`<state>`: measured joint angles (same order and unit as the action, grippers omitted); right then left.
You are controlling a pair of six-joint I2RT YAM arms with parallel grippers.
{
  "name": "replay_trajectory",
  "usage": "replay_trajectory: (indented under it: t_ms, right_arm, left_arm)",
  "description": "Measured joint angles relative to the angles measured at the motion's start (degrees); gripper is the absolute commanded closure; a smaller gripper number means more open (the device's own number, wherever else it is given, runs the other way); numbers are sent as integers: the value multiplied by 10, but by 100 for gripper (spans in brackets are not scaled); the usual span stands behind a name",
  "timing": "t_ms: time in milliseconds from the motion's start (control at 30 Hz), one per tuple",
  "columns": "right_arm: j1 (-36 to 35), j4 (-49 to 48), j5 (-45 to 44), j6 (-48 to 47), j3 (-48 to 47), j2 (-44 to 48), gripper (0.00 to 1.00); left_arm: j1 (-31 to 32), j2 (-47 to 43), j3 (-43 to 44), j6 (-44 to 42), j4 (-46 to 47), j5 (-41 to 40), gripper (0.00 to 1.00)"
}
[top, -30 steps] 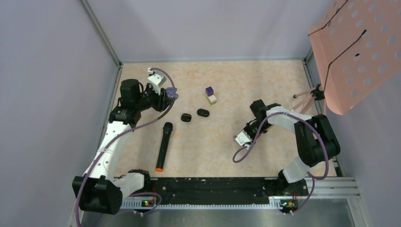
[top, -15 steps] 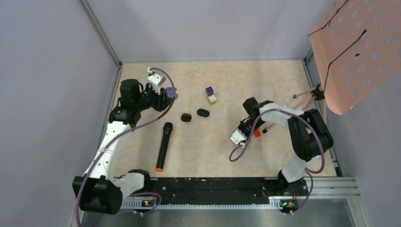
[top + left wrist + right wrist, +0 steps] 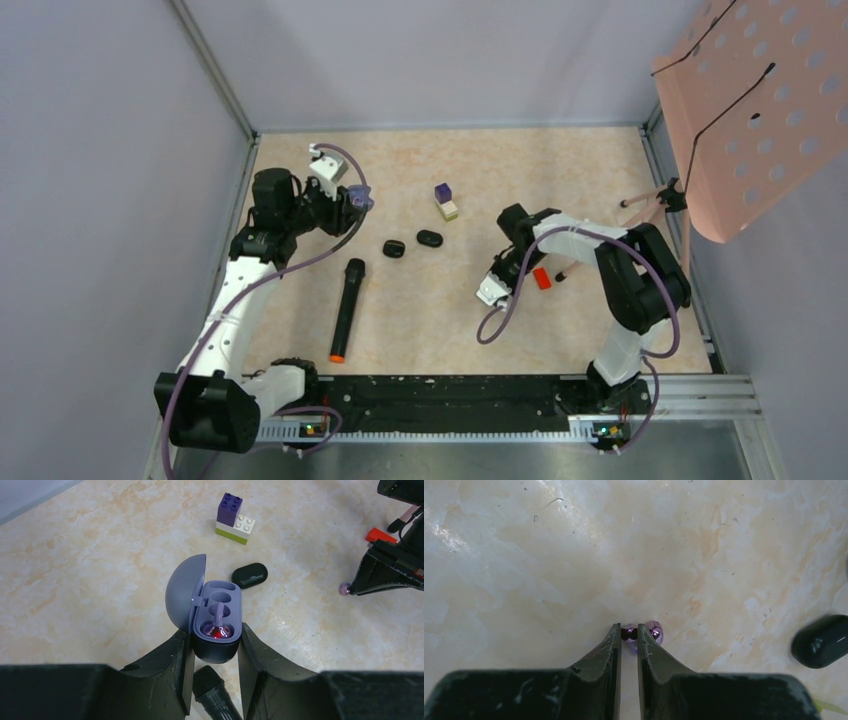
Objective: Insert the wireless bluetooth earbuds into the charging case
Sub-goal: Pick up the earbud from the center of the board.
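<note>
Left pincer (image 3: 216, 633): clamped on the lower body of the charging case (image 3: 210, 607), one finger on each side, the case lifted off the table (image 3: 560, 170). Lid hinged open toward 9 o'clock. Near well holds a purple earbud (image 3: 218, 628), with a red light glowing at its base; the far well is empty.

In the left wrist view a black oval pod (image 3: 250, 575) lies at 1 o'clock of the case and stacked toy bricks (image 3: 235, 519) lie farther out at 12 o'clock. A microphone (image 3: 215, 700) head shows below the case at 6 o'clock.

Right pincer (image 3: 628, 628): down at the table, jaws narrowed to a thin slit, tips pinching a dark-tipped part of the loose earbud (image 3: 653, 632). The earbud's glossy purple body bulges out just past the tip at 3 o'clock and rests on the table. A black rounded object (image 3: 821, 640) sits at 3 o'clock, near the frame edge.

Top view: left pincer toward 10 o'clock of the table centre, right pincer toward 4 o'clock. An orange block (image 3: 542, 279) lies just beside the right wrist at 3 o'clock.
</note>
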<state>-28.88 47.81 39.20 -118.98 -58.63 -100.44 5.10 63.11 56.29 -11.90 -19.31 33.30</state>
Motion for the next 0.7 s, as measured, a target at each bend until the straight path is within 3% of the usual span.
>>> replay_trajectory:
  t_ms: [133,233,300,367,533,633,700]
  right_arm:
    - [-6,21,-2,9,-21,-6,99]
    - [-16,40,2,113,-64,-11,100]
    - [-25,21,1,257,-93,-10,100]
    - [-36,-13,-19,442,-114,-6,87]
    - [-51,8,-111,836,-201,-39,75]
    - [-47,61,-132,974,-344,-146,75]
    - [-41,60,-141,1021,-377,-189,75]
  left_arm:
    - [-2,0,-1,2,0,0,100]
    - [-2,0,0,5,0,1,100]
    - [-2,0,0,9,0,1,100]
    - [-2,-2,0,12,0,2,100]
    - [-2,-4,0,18,0,3,100]
    - [-2,-4,0,25,1,4,100]
    - [-2,-4,0,30,4,6,100]
